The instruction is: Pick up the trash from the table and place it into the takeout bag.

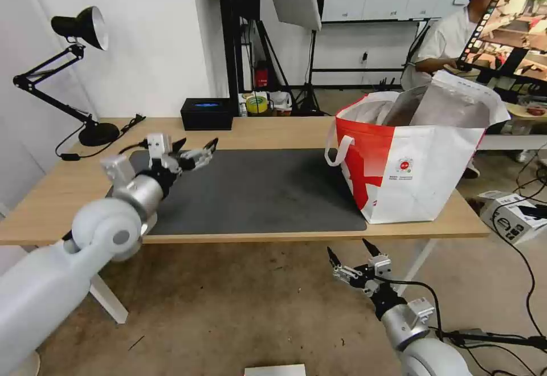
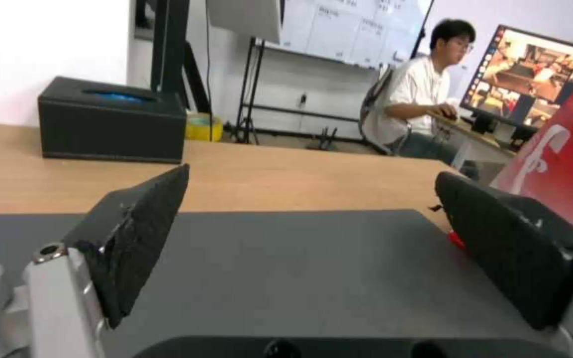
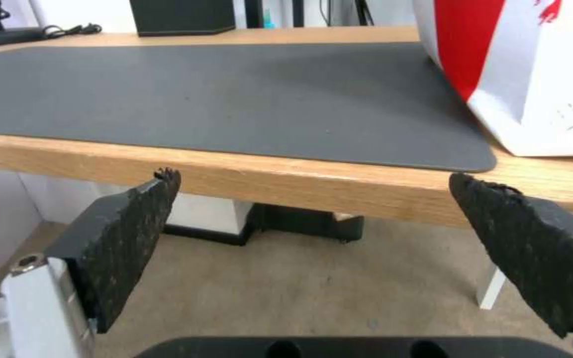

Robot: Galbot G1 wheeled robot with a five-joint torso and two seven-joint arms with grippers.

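Right gripper (image 1: 348, 253) is held low in front of the table (image 1: 57, 193) edge — jaws spread wide, nothing held. Left gripper (image 1: 196, 149) hovers over the mat (image 1: 256, 193), likewise agape and empty. Takeout bag (image 1: 416, 165) stands at the table's right end, mouth open; likely light, floppy — best taken by its handle (image 1: 337, 151). No trash is seen on the mat.
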